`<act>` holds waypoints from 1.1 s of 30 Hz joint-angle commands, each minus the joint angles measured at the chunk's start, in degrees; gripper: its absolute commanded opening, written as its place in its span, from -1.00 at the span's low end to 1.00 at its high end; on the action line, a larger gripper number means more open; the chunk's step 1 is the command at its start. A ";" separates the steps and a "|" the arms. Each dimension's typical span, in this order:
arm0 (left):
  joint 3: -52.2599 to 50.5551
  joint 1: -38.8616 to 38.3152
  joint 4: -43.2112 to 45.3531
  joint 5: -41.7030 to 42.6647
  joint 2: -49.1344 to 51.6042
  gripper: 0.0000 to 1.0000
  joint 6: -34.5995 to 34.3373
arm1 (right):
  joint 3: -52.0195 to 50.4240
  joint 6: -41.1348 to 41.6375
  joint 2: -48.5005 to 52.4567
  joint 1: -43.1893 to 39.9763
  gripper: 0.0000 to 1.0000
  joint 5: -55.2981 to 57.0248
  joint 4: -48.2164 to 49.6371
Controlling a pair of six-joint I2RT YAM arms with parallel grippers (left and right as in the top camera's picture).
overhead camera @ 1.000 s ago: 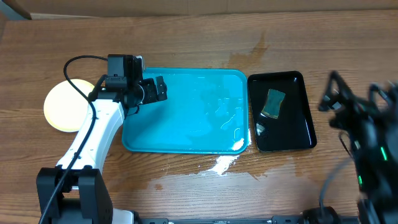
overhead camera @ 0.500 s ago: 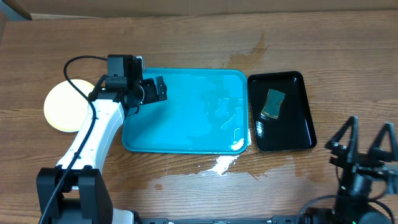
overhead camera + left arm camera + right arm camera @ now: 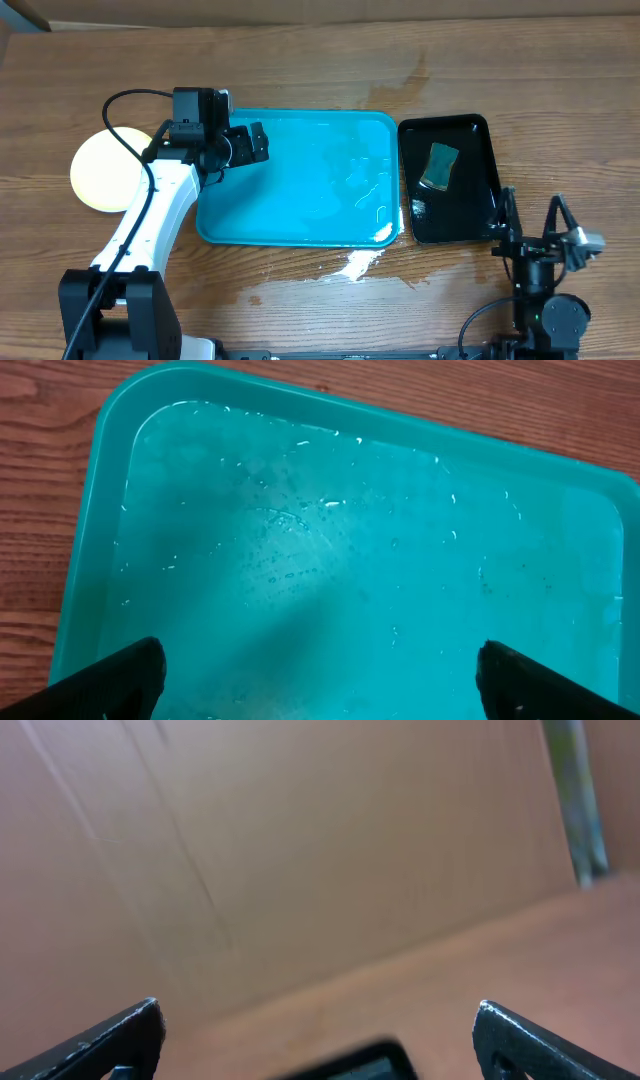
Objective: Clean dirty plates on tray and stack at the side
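Plates: one pale yellow disc (image 3: pixel 98 170) lies on the wood left of the tray, with its right edge under the left arm. From above I cannot tell whether others lie beneath it.
Tray: the turquoise tray (image 3: pixel 300 228) sits mid-table with a wet floor.
Left gripper (image 3: pixel 262 143): it hangs over the tray's left end with its jaws spread wide and nothing between them.
Right gripper (image 3: pixel 532 212): it is at the near right of the table, beside the black tray's right edge, pointing up. Its fingers are spread wide and hold nothing.
Overhead only: it shows both arms, the plate, a green-yellow sponge (image 3: pixel 439 165) in the black tray, and a pale spill (image 3: pixel 358 263) on the wood by the turquoise tray's near right corner.
Left wrist only: it shows beads and streaks of water across the tray floor, which read only as faint glints from above.
Right wrist only: it shows a blurred brown cardboard wall (image 3: pixel 300 850). A dark edge at the bottom is probably the black tray's rim.
Change: a second ago the right arm was a blur at the right edge beside the black tray. Now it is sharp and lower, near the table's front. The left arm, plate, trays and sponge lie as before.
Count: one plate seen, one turquoise tray, one black tray, one sponge, two arms.
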 commanded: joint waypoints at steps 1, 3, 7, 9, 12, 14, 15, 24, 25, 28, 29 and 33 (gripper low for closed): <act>0.22 -0.11 0.15 -0.57 -0.02 1.00 0.85 | -0.59 -0.20 -0.57 -0.28 1.00 -0.48 -6.51; 0.22 -0.11 0.15 -0.57 -0.02 1.00 0.85 | -0.59 -0.22 -0.52 -0.28 1.00 -0.70 -9.38; 0.22 -0.11 0.15 -0.57 -0.02 1.00 0.85 | -0.57 -0.22 -0.46 -0.28 1.00 -0.48 -9.49; 0.22 -0.11 0.15 -0.57 -0.02 0.99 0.85 | -0.55 -0.20 -0.46 -0.28 1.00 -0.48 -9.49; 0.22 -0.11 0.15 -0.57 -0.02 1.00 0.85 | -0.55 -0.20 -0.46 -0.28 1.00 -0.48 -9.49; 0.22 -0.11 0.15 -0.57 -0.02 0.99 0.85 | -0.55 -0.20 -0.46 -0.28 1.00 -0.48 -9.49; 0.22 -0.11 0.15 -0.57 -0.02 1.00 0.85 | -0.57 -0.20 -0.46 -0.28 1.00 -0.48 -9.49; 0.22 -0.11 0.15 -0.57 -0.02 1.00 0.85 | -0.57 -0.20 -0.46 -0.28 1.00 -0.48 -9.49; 0.22 -0.11 0.15 -0.57 -0.02 0.99 0.85 | -0.55 -0.20 -0.46 -0.28 1.00 -0.48 -9.49; 0.22 -0.11 0.15 -0.57 -0.02 1.00 0.85 | -0.57 -0.20 -0.46 -0.28 1.00 -0.48 -9.51; 0.22 -0.11 0.15 -0.55 -0.02 0.99 0.85 | -0.57 -0.20 -0.46 -0.28 1.00 -0.48 -9.49; 0.22 -0.13 0.15 -0.61 -0.02 1.00 0.85 | -0.57 -0.20 -0.46 -0.28 1.00 -0.48 -9.49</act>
